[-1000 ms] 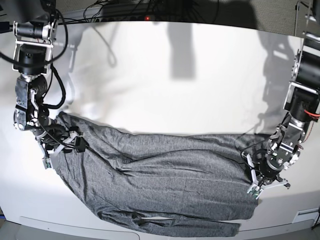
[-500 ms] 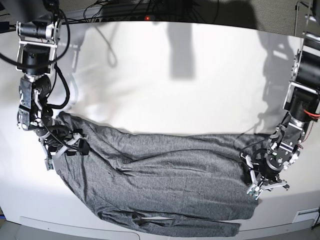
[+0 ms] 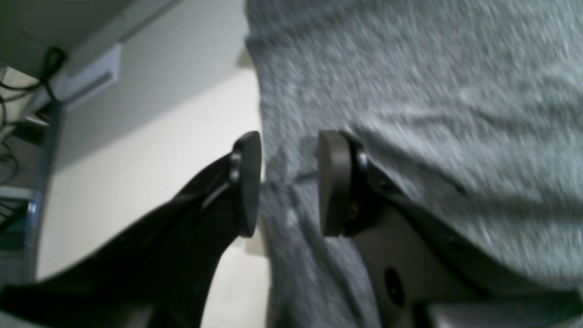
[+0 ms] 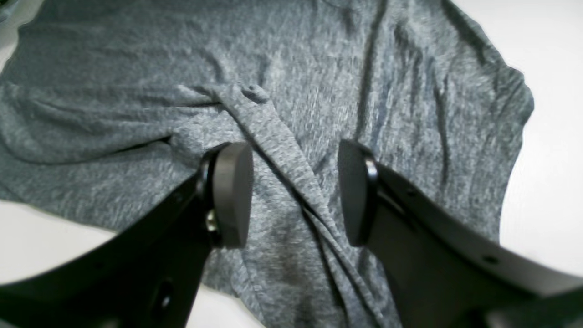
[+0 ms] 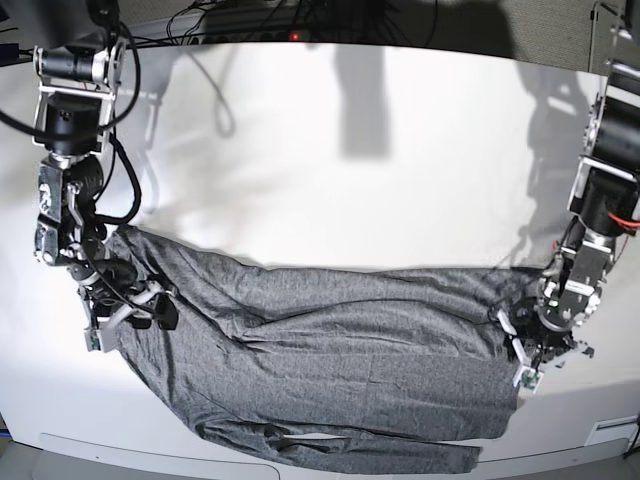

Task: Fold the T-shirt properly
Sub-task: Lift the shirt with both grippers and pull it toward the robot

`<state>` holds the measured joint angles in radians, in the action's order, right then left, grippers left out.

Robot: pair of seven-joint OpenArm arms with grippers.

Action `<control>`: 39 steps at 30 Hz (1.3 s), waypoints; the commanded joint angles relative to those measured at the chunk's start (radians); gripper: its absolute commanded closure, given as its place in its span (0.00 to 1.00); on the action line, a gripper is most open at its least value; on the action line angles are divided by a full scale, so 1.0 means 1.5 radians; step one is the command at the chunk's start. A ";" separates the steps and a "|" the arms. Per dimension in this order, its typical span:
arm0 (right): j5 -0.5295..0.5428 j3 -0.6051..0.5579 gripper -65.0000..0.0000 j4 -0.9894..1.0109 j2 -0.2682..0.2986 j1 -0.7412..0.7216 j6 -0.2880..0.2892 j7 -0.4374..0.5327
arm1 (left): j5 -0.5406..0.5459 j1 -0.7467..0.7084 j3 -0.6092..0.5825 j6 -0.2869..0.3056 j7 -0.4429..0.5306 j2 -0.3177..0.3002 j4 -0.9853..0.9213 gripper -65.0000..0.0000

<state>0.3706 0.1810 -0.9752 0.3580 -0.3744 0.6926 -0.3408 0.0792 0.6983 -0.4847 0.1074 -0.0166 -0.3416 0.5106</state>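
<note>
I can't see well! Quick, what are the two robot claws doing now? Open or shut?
Left gripper: open over the shirt's edge, holding nothing.
Right gripper: open above the shirt, holding nothing.

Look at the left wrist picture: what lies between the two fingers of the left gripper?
In the left wrist view, the left gripper stands open, and the edge of the grey T-shirt lies in the gap between its fingers.

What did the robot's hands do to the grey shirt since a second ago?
The left gripper opened, let go of the T-shirt's edge and shifted slightly along it. The right gripper lifted a little over the shirt's other end, jaws open as before. The shirt lies spread on the table, barely changed.
</note>
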 commanded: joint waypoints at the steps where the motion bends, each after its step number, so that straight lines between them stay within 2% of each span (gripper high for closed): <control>1: -0.003 0.002 0.53 -0.010 -0.004 -0.024 0.004 0.012 | 0.003 0.010 0.004 -0.004 0.014 -0.003 0.009 0.68; 4: -0.042 0.002 0.53 -0.010 -0.041 -0.030 0.004 0.026 | 0.006 -0.021 0.004 -0.004 0.032 0.000 0.009 0.69; 9: -0.126 0.002 0.53 -0.010 -0.097 -0.029 -0.043 0.055 | 0.005 -0.067 0.004 -0.006 0.070 0.015 0.009 0.69; 14: -0.145 0.002 0.53 -0.010 -0.121 -0.021 -0.073 0.032 | 0.000 -0.094 0.004 -0.007 0.088 0.021 0.008 0.69; 18: -0.156 0.002 0.53 -0.010 -0.115 -0.006 -0.097 0.033 | 0.000 -0.119 0.004 -0.007 0.096 0.021 0.008 0.69; 27: -0.166 0.002 0.53 -0.009 -0.088 0.014 -0.098 0.010 | 0.000 -0.143 0.004 -0.007 0.096 0.020 0.009 0.69; 30: -0.157 0.002 0.53 -0.009 -0.079 0.024 -0.098 -0.005 | 0.001 -0.144 0.004 -0.007 0.075 0.020 0.009 0.69; 33: -0.106 0.002 0.53 -0.009 -0.066 0.035 -0.096 -0.035 | 0.009 -0.144 0.004 -0.007 0.045 0.019 0.009 0.69; 35: -0.098 0.002 0.54 -0.009 -0.059 0.040 -0.077 -0.040 | 0.038 -0.144 0.004 -0.001 0.022 0.017 0.010 0.69; 37: -0.100 0.002 0.57 -0.009 -0.052 0.041 -0.053 -0.054 | 0.047 -0.144 0.004 0.039 0.001 0.015 0.010 0.69; 39: -0.099 0.002 0.57 -0.009 -0.047 0.039 -0.046 -0.085 | 0.046 -0.143 0.004 0.080 -0.025 0.015 0.010 0.69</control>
<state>0.2161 0.1818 -0.9752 0.2775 -0.2947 0.6144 -0.4618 0.1677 0.4965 -0.4725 0.1917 0.0662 -0.3176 0.5369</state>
